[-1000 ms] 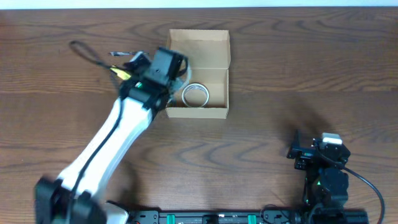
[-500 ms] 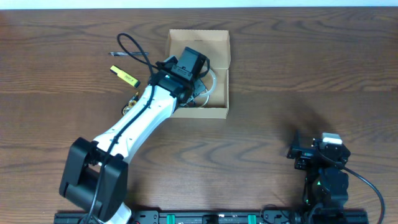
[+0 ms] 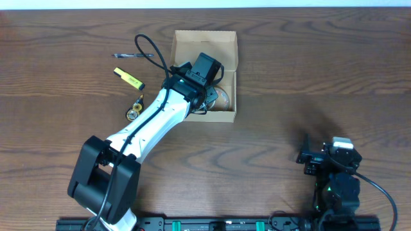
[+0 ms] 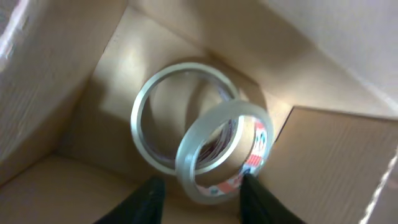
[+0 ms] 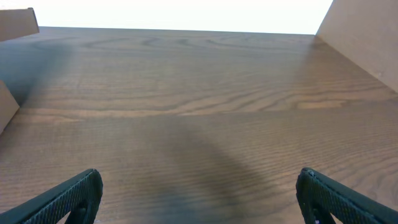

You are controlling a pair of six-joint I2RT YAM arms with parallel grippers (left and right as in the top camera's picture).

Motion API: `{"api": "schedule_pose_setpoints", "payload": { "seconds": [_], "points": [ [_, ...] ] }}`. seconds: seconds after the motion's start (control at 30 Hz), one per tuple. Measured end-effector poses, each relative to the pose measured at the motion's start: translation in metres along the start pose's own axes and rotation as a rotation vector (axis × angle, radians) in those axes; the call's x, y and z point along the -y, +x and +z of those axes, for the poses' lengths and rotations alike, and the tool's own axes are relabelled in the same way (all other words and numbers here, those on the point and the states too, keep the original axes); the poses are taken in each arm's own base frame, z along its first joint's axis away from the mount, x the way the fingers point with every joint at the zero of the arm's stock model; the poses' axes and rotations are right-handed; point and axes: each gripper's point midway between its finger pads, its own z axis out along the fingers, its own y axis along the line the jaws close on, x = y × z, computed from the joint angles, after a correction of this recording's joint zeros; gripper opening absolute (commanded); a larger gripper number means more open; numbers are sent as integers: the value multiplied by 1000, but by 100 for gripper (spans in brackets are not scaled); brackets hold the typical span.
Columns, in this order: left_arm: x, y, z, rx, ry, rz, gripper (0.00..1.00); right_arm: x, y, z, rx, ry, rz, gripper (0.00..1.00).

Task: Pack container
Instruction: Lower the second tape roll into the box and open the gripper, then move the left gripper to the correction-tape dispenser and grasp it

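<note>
The left arm [image 3: 154, 119] reaches from its base at the near left edge of the worktop diagonally forward and to the right, clearly bent at the elbow. Its wrist [image 3: 204, 69] bends downward at the end. The left fingers [image 4: 149, 202] point down and stand apart; only their dark tips show, so it seems they press on nothing. The right arm [image 3: 334, 170] is folded up at the near right. The right fingers [image 5: 68, 199] are spread wide, low over the worktop, with nothing between them.
</note>
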Motion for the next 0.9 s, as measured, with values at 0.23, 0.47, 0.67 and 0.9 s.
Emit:
{"api": "schedule_pose_setpoints", "payload": {
  "seconds": [0.23,0.47,0.67,0.9],
  "points": [
    [1,-29,-35,148,6,-18,51,0,0,0,0,0,0,99],
    [-75,-83,-147,403,-106,-262,61,0,0,0,0,0,0,99],
    [-144,-112,-172,452,-236,-385,62,0,0,0,0,0,0,99],
    [-168,-123,-137,297,-309,-223,66,0,0,0,0,0,0,99]
  ]
}}
